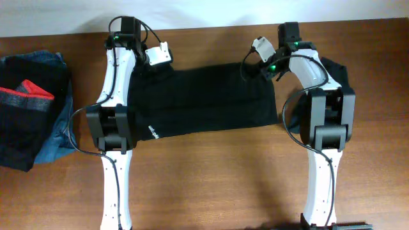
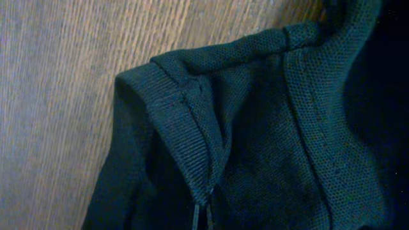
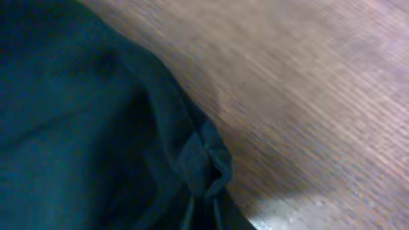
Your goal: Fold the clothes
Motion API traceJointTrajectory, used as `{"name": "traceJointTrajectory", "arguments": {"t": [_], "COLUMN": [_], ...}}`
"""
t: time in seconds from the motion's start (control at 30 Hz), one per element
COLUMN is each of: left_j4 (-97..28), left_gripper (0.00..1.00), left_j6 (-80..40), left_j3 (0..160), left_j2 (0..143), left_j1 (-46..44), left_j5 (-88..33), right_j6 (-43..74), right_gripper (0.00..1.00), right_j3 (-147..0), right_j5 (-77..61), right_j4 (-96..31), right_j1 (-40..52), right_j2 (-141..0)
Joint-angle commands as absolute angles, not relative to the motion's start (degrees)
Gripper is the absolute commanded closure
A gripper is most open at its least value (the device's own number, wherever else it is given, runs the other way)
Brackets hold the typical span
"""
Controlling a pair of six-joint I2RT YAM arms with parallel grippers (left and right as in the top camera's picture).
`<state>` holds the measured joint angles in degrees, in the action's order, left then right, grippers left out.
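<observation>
A large black shirt (image 1: 204, 99) lies flat across the middle of the table as a wide band, with small white logo marks near its lower left corner. My left gripper (image 1: 148, 62) is at its far left corner, shut on a ribbed hem fold (image 2: 192, 128) of the shirt, with the fingers (image 2: 206, 216) pinched together. At the far right corner, my right gripper (image 1: 261, 67) is shut on a bunched edge (image 3: 208, 163) of the same shirt. A plain black piece (image 1: 340, 69) lies partly hidden behind the right arm.
A pile at the left edge holds a blue denim garment (image 1: 54, 137) under a black piece with red-and-grey stripes (image 1: 29, 96). Both arms reach in from the front edge. Bare wood table (image 1: 217, 179) runs along the front.
</observation>
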<state>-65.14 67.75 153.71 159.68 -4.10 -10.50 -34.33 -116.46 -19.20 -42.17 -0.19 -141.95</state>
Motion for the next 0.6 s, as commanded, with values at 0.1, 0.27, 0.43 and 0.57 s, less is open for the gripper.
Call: {"name": "traceJointTrajectory", "arguments": {"t": [0.1, 0.27, 0.43, 0.57], "left_j4": [-68.2, -73.7, -79.2, -84.8], "left_gripper": [0.98, 0.98, 0.98, 0.98], "left_j6": [64.9, 62.8, 62.4, 62.3], "left_j3": [157.9, 163.0, 165.6, 166.3], "left_j2": [160.7, 160.7, 160.7, 160.7], "left_j1": [-4.0, -4.0, -4.0, -4.0], "left_j5": [-12.7, -13.6, -16.3, -16.4], "right_j6": [-34.0, -34.0, -34.0, -34.0], "right_gripper": [0.93, 0.89, 0.87, 0.87], "right_j3": [-123.9, -130.8, -133.2, -133.2], "right_j5": [-21.3, -23.8, -27.0, -29.7], "right_j4": [-47.7, -54.5, -60.5, -63.5], "right_j1": [0.0, 0.0, 0.0, -0.3], "right_j2": [-143.5, -143.5, -143.5, -143.5]}}
